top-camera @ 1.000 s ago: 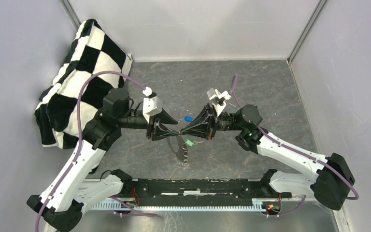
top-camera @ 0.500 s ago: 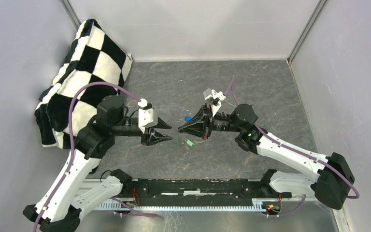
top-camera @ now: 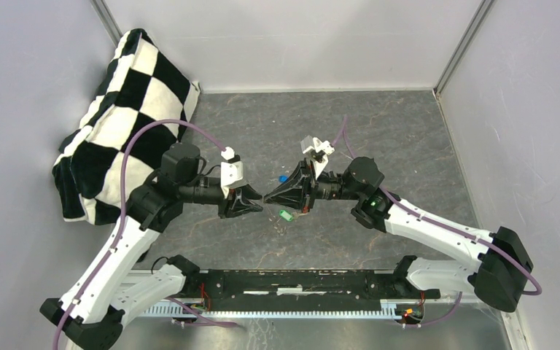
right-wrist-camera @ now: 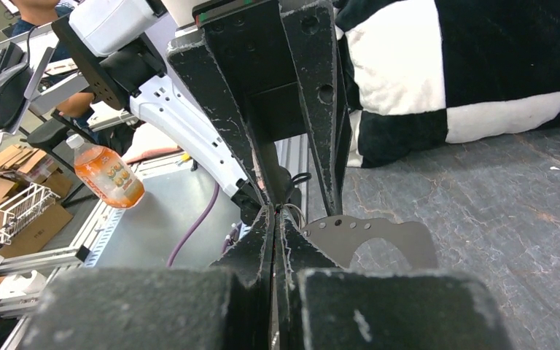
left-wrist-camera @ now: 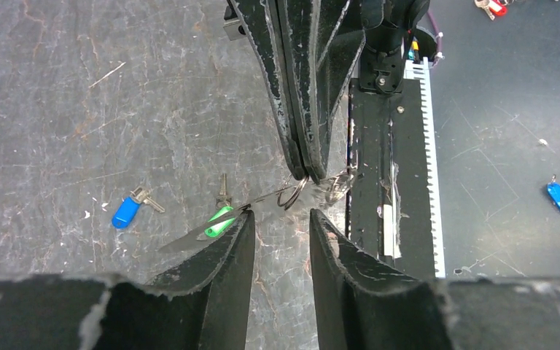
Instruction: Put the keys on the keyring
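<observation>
My right gripper (top-camera: 266, 197) is shut on the keyring, a thin metal loop (left-wrist-camera: 292, 194) held above the table; a flat grey plate with holes (right-wrist-camera: 401, 237) hangs from it. In the right wrist view the loop (right-wrist-camera: 297, 212) shows just past my closed fingertips (right-wrist-camera: 273, 211). My left gripper (top-camera: 257, 207) faces it, open and empty, its tips (left-wrist-camera: 281, 219) just short of the loop. The green key (top-camera: 286, 215) lies on the table below the grippers and shows in the left wrist view (left-wrist-camera: 219, 221). The blue key (top-camera: 283, 178) lies a little farther back and also shows there (left-wrist-camera: 125, 211).
A black-and-white checkered cushion (top-camera: 127, 109) leans in the back left corner. The black base rail (top-camera: 299, 281) runs along the near edge. White walls close the table on three sides. A blue tag (left-wrist-camera: 558, 198) lies beyond the rail.
My left gripper drew back left, then came close again with its jaws less open. My right gripper kept the loop and shifted slightly left.
</observation>
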`<state>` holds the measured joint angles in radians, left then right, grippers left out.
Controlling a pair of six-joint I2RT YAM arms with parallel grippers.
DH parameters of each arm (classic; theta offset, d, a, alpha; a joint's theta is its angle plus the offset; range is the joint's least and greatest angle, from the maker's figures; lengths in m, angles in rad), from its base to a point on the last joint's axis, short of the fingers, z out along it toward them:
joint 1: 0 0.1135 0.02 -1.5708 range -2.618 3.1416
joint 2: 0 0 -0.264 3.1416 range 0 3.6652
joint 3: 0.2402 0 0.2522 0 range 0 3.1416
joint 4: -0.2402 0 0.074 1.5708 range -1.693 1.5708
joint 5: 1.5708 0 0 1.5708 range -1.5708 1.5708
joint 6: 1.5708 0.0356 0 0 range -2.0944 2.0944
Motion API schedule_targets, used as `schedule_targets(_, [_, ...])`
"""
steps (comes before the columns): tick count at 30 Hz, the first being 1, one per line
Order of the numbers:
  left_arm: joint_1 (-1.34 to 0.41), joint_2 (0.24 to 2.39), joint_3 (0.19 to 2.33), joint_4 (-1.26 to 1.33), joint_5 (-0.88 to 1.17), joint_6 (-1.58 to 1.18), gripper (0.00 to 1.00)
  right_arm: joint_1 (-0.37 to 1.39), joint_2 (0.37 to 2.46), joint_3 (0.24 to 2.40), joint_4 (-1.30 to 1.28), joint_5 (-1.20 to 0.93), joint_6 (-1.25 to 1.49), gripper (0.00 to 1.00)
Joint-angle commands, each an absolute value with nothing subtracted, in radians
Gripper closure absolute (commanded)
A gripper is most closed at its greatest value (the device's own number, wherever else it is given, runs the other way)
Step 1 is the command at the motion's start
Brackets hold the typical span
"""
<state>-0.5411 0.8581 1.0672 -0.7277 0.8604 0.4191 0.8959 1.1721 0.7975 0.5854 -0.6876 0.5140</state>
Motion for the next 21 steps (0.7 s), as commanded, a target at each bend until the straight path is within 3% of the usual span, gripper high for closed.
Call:
schedule_targets(1, [-0.546,0.875,1.098,-0.726,0.911,0.384,0.61,0.906,1.178,0.853,0.615,-0.671,0.489,1.00])
schedule_targets(21, [-0.547,0.867,1.123,-0.782,0.895,0.464,0.60,0.912,1.190,0.851,0.630,-0.695,0.502,1.00])
